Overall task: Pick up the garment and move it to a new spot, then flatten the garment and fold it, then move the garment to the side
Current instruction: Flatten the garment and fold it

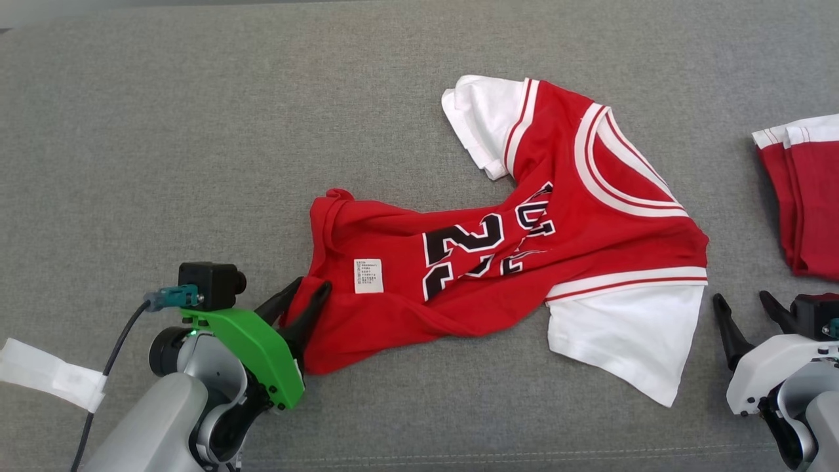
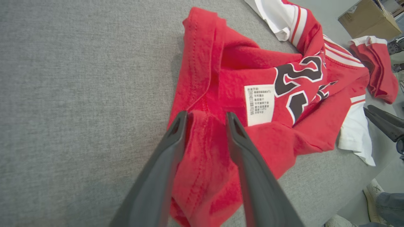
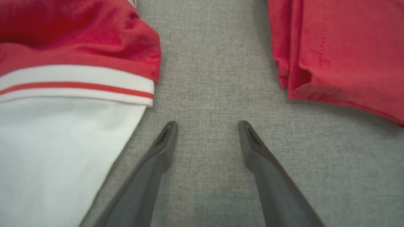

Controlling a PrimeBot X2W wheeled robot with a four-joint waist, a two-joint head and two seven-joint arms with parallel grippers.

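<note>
Between the fingers of left claw [image 1: 312, 283]: bunched hem corner of the red jersey [image 1: 590, 223].
Left claw state: half narrow, red cloth against both fingers; cannot tell if it truly pinches.
Why there: the hem corner is the free edge nearest this claw and a handy place to lift or drag from, by my guess.
Jersey place: crumpled on the grey bench [image 1: 164, 131], running from left claw across toward right claw [image 1: 742, 298].
Care label [image 1: 368, 275]: just ahead of left claw; it shows because it sits on the same outer face as the number.
Right claw state: wide, nothing between the fingers, low over bare bench.
Why there: it sits in the gap with the jersey's white sleeve [image 3: 47, 151] just to its left and a folded red garment [image 1: 809, 196] just to its right; likely placed to take the sleeve side.
Risk: right claw could snag the folded piece instead.
Task stage: early, judging by the lie; jersey not flat, not folded.
Left wrist view adds: close look at the cloth ridge between the fingers, plus a cardboard box [image 2: 369, 19] and a person's shoe [image 2: 372, 190] beyond the bench edge.
Right wrist view adds: clear bench between its fingertips.
Head view adds: the full layout, with both claws at once.
</note>
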